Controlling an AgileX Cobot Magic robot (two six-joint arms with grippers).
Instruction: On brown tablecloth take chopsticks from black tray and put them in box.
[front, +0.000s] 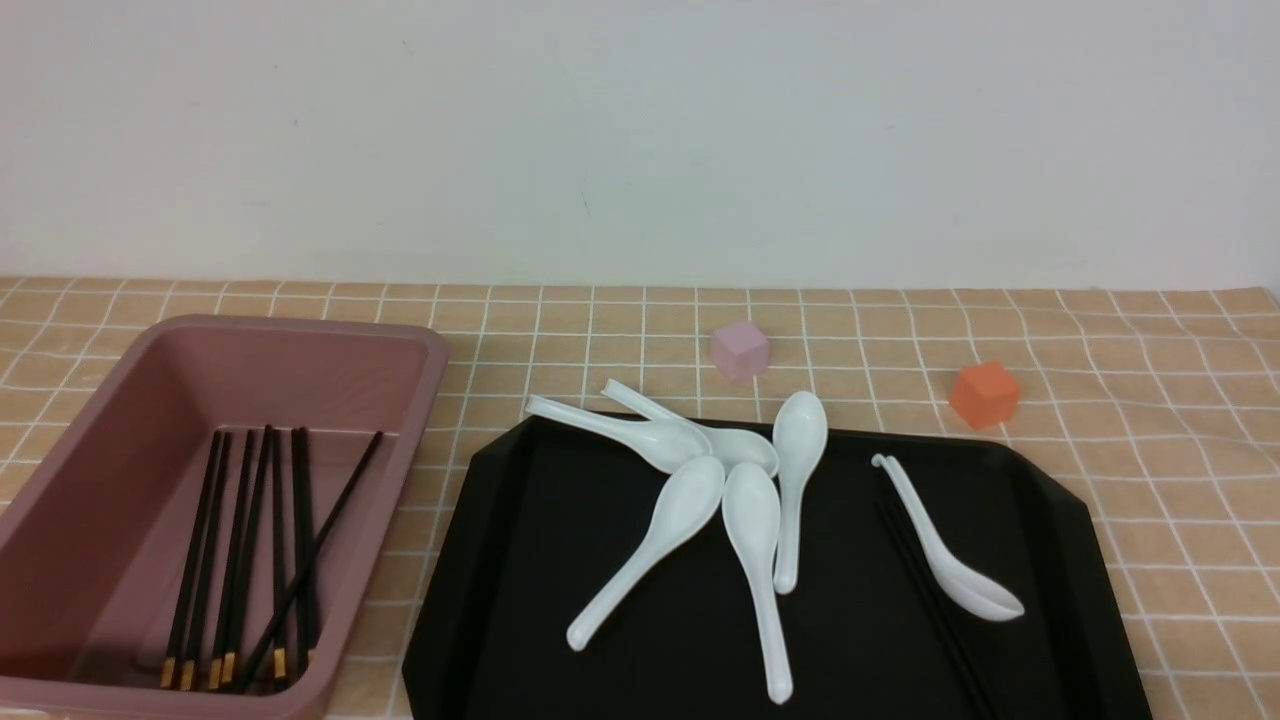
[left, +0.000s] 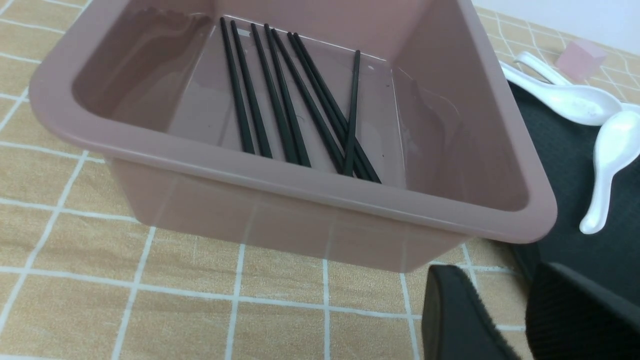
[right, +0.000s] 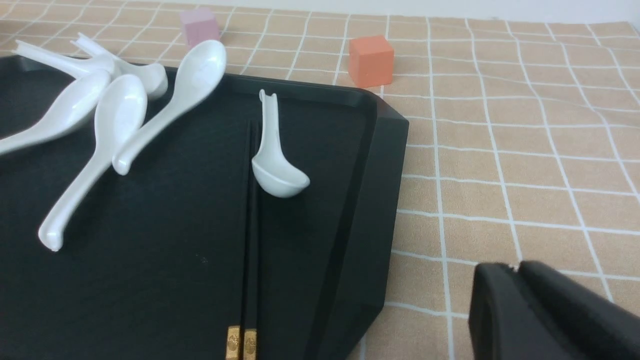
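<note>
Two chopsticks (right: 250, 240) remain on the black tray (front: 560, 560), lying side by side and touching along their length, just beside the lone white spoon (right: 272, 150) on the tray's right half. In the right wrist view their long axis runs from the gold-banded ends nearest the robot toward the far rim, roughly parallel to the tray's right edge.

I read the right fingers (right: 520, 300) as the nearer set: they sit over the brown tablecloth (front: 1180, 500), outside the tray's right rim, so the pair lies toward the robot's left from them, across the rim. The right fingers look pressed together and grasp nothing. The left fingers (left: 505, 320) hover near the box (left: 310, 192), at its near corner, with a small gap between them and nothing held (only the tips show).

The pair is thin, black and low against the glossy black tray, so contrast is poor; the gold bands are my best visual reference. The box on the bench's left side already holds several chopsticks (front: 245, 560).
</note>
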